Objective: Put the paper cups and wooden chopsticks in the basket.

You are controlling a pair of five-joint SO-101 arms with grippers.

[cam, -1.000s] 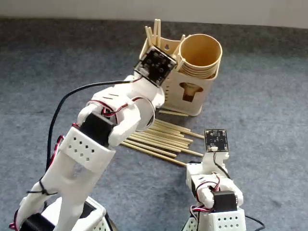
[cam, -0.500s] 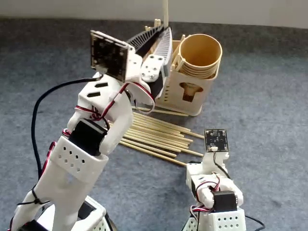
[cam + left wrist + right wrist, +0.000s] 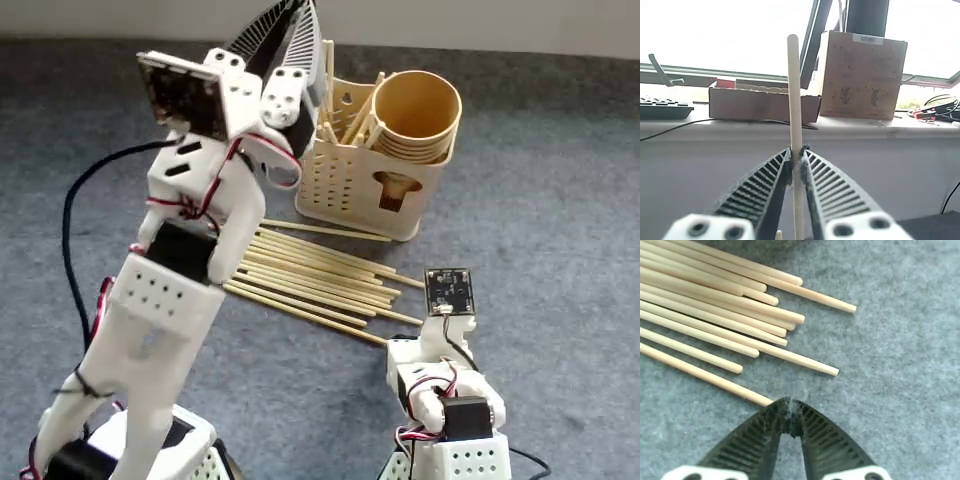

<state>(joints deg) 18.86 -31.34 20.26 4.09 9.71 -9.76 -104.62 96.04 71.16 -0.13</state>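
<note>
The left arm (image 3: 185, 250) stands tall beside the basket (image 3: 345, 185), which holds stacked paper cups (image 3: 415, 110). Its wrist view shows the left hand (image 3: 796, 152) clenched on one upright chopstick (image 3: 794, 90). The right hand (image 3: 790, 415) sits low, pinched shut and empty, just beside the loose chopsticks (image 3: 715, 315) on the bench (image 3: 900, 340).

— What covers the arms?
— The left arm (image 3: 150, 330) and right arm (image 3: 447, 400) have white plastic shells with rows of round holes, black motors (image 3: 185, 252) at the joints and red-and-white wires (image 3: 195, 205). A black cable (image 3: 72, 225) hangs off the left arm.
— And the grippers?
— The left gripper (image 3: 796, 155) and right gripper (image 3: 790, 415) have black ribbed fingers (image 3: 817, 440) on white bases with screw holes.
</note>
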